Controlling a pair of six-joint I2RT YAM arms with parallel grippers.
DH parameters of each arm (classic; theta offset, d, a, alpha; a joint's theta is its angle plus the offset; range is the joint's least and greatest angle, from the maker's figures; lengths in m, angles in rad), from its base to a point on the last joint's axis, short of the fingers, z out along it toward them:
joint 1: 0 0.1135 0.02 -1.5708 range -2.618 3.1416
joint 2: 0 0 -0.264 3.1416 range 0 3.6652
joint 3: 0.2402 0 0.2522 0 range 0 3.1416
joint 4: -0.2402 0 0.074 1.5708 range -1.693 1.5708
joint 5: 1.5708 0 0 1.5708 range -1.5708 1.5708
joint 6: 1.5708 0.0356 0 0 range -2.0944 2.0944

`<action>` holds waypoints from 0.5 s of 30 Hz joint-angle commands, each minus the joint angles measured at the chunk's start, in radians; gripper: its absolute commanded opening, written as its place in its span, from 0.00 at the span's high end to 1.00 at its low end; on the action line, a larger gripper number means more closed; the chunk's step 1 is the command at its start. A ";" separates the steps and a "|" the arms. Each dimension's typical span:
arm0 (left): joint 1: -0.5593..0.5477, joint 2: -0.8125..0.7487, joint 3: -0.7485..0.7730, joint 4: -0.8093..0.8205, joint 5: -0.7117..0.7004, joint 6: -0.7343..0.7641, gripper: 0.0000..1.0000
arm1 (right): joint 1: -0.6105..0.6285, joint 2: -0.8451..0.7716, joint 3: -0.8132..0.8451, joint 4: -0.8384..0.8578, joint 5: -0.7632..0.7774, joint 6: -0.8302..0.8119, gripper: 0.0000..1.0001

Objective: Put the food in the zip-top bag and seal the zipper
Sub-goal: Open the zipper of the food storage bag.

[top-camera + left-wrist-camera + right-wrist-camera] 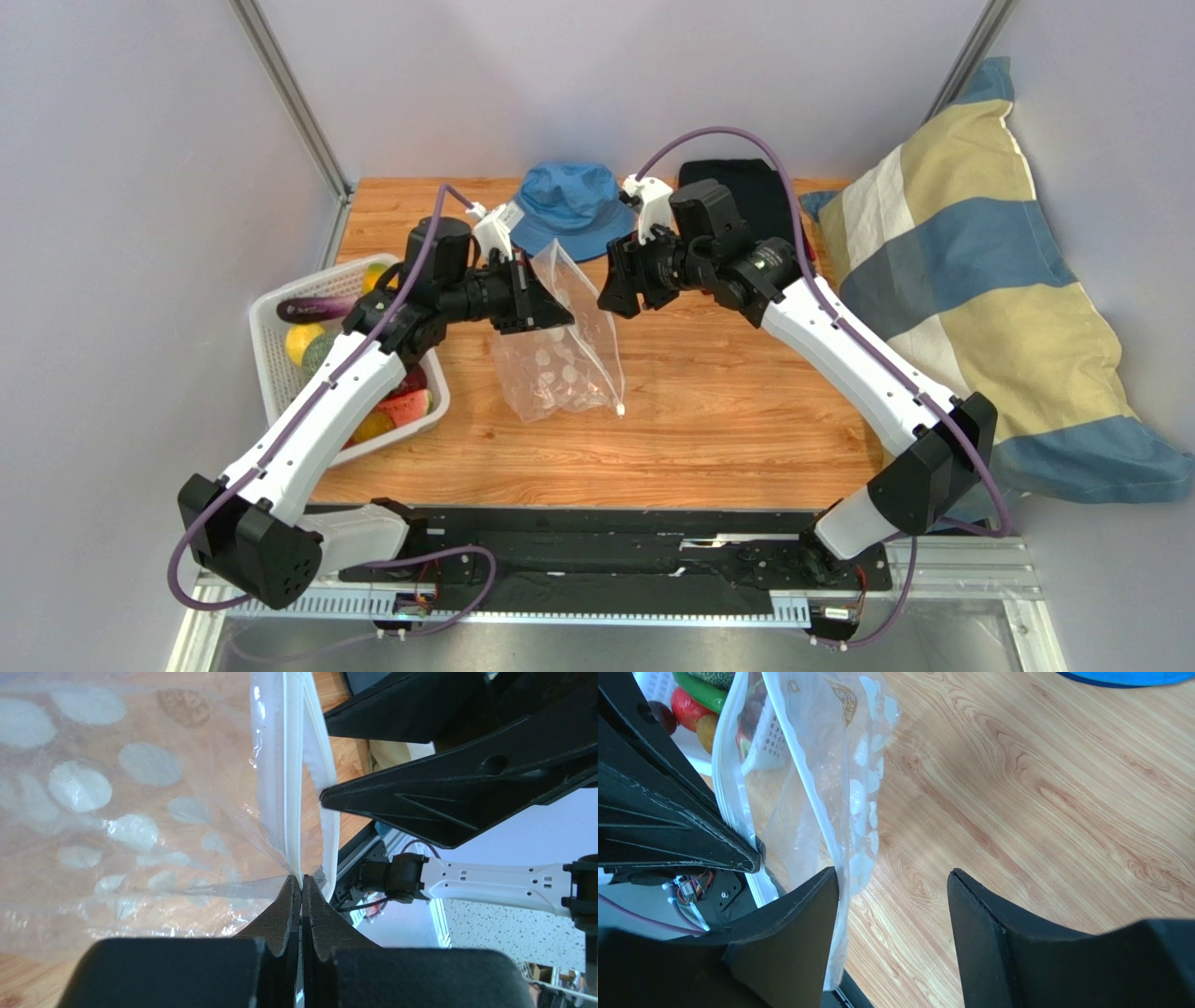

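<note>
Food (pixel 303 342) sits in the basket (pixel 264 336), far left. My left tool (pixel 302 885) is pressed together on the zipper (pixel 288 777), holding the bag (pixel 561 367) up over the desk (pixel 730 420). Judged light, limp, slippery; take it by the stiffer zipper strip. My right tool (pixel 892 878) stands spread beside the mouth.

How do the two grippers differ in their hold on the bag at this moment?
The left gripper is shut, pinching the bag at its zipper strip; the right gripper is open and pinches nothing. The strip runs straight out of the left gripper's pinch, but only passes along one right finger. Both are raised over the table at the bag's mouth, facing each other.
</note>
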 commanded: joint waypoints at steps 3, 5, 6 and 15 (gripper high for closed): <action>0.003 0.000 0.025 0.037 0.035 -0.022 1.00 | 0.042 -0.025 -0.015 0.059 -0.047 -0.010 0.34; 0.003 0.009 0.036 0.050 0.046 -0.042 1.00 | 0.058 -0.024 -0.020 0.058 -0.036 -0.027 0.35; 0.005 0.009 0.037 0.071 0.051 -0.049 1.00 | 0.061 -0.020 -0.032 0.056 -0.042 -0.031 0.38; 0.191 -0.020 0.057 -0.019 0.202 0.018 1.00 | -0.054 -0.048 -0.072 -0.023 -0.024 -0.045 1.00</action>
